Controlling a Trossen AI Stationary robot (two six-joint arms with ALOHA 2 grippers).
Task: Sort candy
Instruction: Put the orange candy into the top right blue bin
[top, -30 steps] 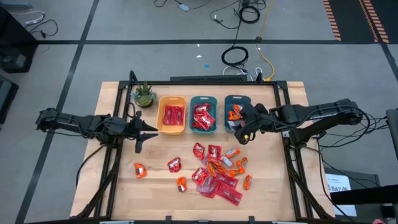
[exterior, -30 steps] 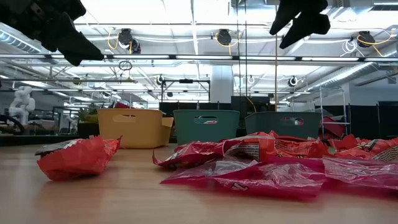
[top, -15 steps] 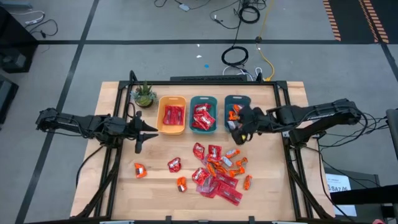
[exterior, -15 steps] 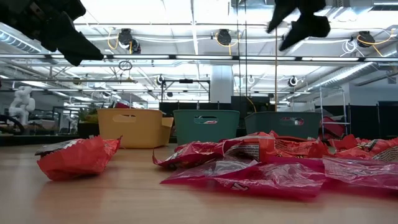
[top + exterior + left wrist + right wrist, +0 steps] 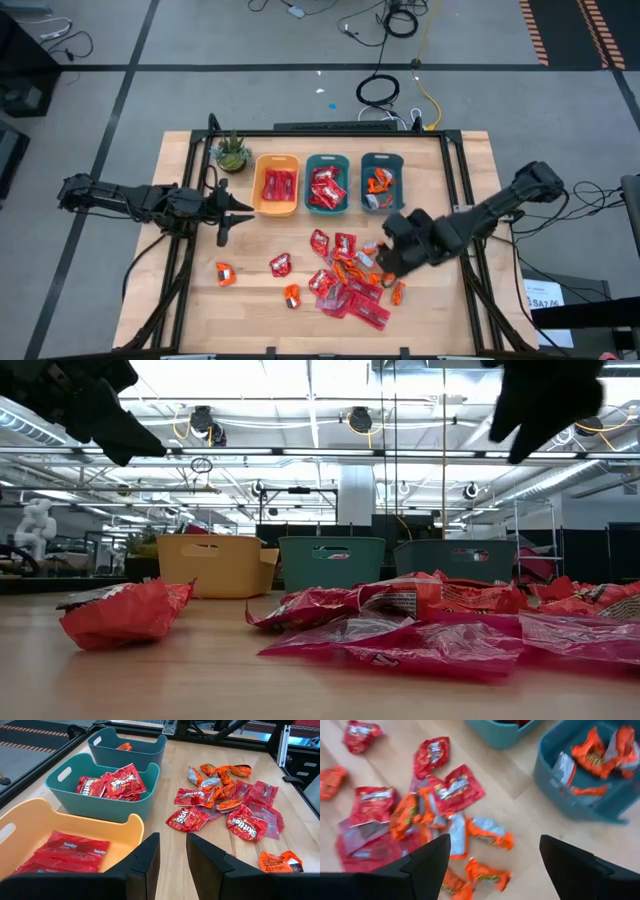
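Observation:
The candy [image 5: 347, 276] lies in a loose pile on the table's near right half, red packets and small orange pieces. It also shows in the right wrist view [image 5: 420, 805] and the left wrist view [image 5: 220, 795]. My right gripper [image 5: 383, 262] hangs above the pile's right side, tipped steeply down, with its fingers [image 5: 425, 865] wide open and nothing between them. My left gripper [image 5: 245, 208] waits in the air beside the yellow bin [image 5: 277, 158]. Its fingers [image 5: 150, 855] stand a narrow gap apart and hold nothing.
Three bins stand in a row at the far side. The yellow bin holds flat pinkish-red packets, the middle teal bin [image 5: 326, 158] red packets, and the right teal bin [image 5: 381, 157] orange pieces. A potted plant [image 5: 232, 152] stands far left. Single candies [image 5: 225, 272] lie left of the pile.
My right gripper has swung from above the right teal bin toward the table's near edge and downward. It now hangs over the right side of the candy pile, tipped more steeply down. It is open in every frame. The candy has not moved.

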